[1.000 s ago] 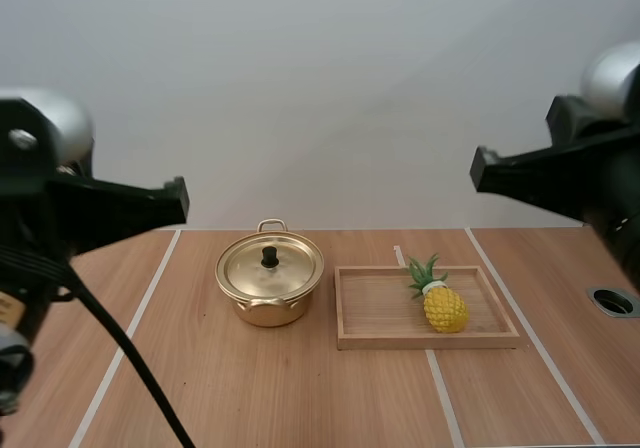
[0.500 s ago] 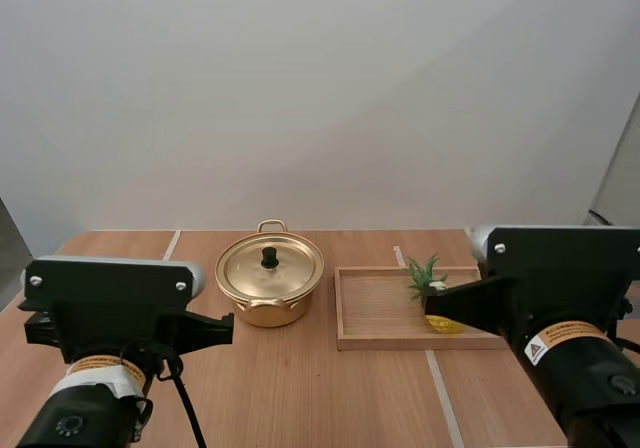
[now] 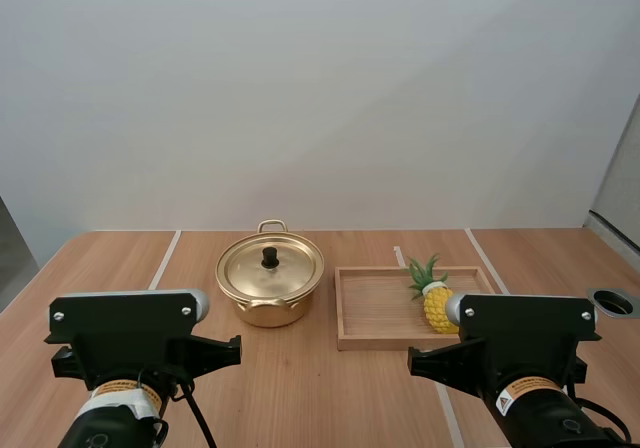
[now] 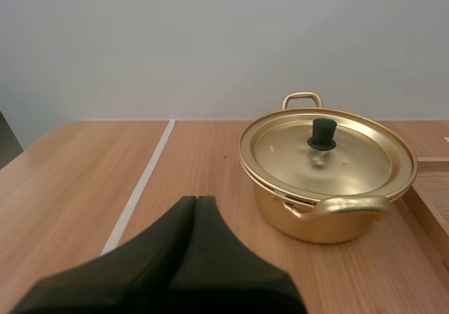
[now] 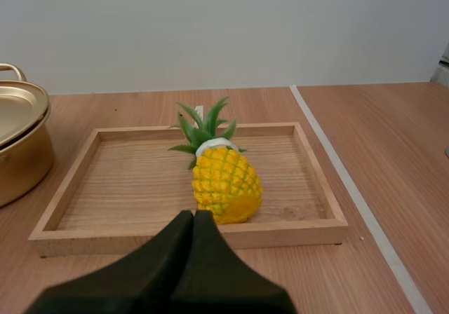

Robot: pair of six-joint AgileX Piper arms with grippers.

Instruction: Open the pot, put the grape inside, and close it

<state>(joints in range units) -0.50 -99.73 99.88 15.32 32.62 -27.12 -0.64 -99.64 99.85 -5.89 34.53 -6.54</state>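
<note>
A gold pot [image 3: 270, 286] stands left of the table's middle, its lid [image 3: 270, 265] on, with a black knob [image 3: 270, 258]. To its right a toy pineapple [image 3: 438, 303], yellow with green leaves, lies in a wooden tray [image 3: 380, 313]; I see no grapes. My left arm [image 3: 140, 353] and right arm [image 3: 520, 348] sit low at the near edge. My left gripper [image 4: 196, 200] is shut on nothing, short of the pot [image 4: 326, 216]. Shut and holding nothing as well, my right gripper [image 5: 194, 214] hovers just before the tray's near rim [image 5: 189, 235], pointing at the pineapple [image 5: 224, 184].
White lines [image 3: 160, 260] cross the wooden table. A round hole [image 3: 612, 301] sits in the table at the far right. The tray's side [image 4: 431, 195] lies close beside the pot, and the pot [image 5: 21, 153] shows beside the tray.
Both arms have swung down from high at the sides to low at the near edge. The pot, tray and pineapple have not moved.
</note>
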